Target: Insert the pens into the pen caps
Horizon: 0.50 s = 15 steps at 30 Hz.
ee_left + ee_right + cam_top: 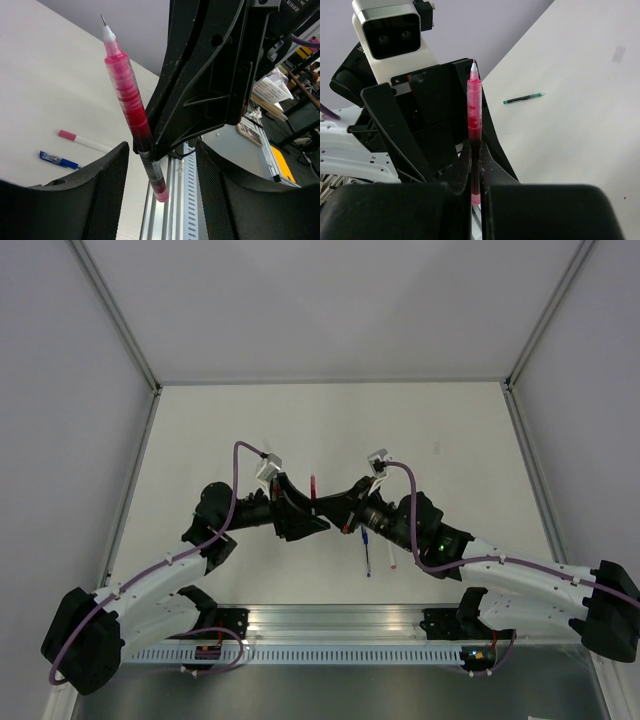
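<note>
My right gripper (pixel 476 156) is shut on the red pen (pixel 474 107) and holds it upright, with the bare tip on top. The same red pen (pixel 128 97) stands between the pads of my left gripper (pixel 161 167), which is open. Its fingers (pixel 111 172) sit on either side of the pen's lower end and do not touch it. In the top view the two grippers meet at the table's middle around the red pen (pixel 313 485). A blue pen (pixel 59 160), a white pen (pixel 84 141) with a pink end and a green pen (pixel 522 98) lie on the table. No loose pen caps show in any view.
In the top view the blue pen (pixel 367 552) and the white pen (pixel 390 555) lie just under the right arm, near the metal rail (pixel 330 625) along the table's front edge. Grey walls close the table in on three sides.
</note>
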{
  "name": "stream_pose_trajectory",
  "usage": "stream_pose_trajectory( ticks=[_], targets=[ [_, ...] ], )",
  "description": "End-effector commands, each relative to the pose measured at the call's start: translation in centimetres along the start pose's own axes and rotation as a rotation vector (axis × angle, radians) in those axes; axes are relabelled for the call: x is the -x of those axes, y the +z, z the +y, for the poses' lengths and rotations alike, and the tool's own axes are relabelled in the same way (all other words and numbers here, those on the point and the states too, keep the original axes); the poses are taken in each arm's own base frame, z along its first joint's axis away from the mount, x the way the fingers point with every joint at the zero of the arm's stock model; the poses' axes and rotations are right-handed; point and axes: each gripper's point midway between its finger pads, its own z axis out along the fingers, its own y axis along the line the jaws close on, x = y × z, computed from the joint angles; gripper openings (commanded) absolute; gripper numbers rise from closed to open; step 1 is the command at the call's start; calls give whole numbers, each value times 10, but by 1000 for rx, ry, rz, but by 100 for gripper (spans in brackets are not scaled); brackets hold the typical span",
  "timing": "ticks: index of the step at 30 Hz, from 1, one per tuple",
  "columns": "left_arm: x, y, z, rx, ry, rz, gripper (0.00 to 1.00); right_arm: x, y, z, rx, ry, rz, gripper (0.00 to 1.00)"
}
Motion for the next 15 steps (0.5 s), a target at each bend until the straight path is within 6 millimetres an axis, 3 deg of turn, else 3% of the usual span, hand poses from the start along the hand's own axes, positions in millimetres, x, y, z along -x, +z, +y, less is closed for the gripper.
stream_pose_trajectory(
  ticks=[1, 5, 9, 13, 15],
  targets=[
    [1, 0, -11, -61, 22, 1, 60, 17, 2, 5, 10, 23, -92, 0],
    [-2, -1, -12, -70, 16, 10, 53, 20, 1, 7, 19, 19, -100, 0],
    [-2, -1, -13, -73, 14, 19, 31, 20, 1, 9, 14, 4, -84, 0],
    [-1, 1, -9, -58, 6, 21, 3, 18, 2, 9, 16, -11, -66, 0],
    [-2, 1, -6, -43, 0, 20, 2, 18, 2, 8, 14, -22, -67, 1]
  ],
)
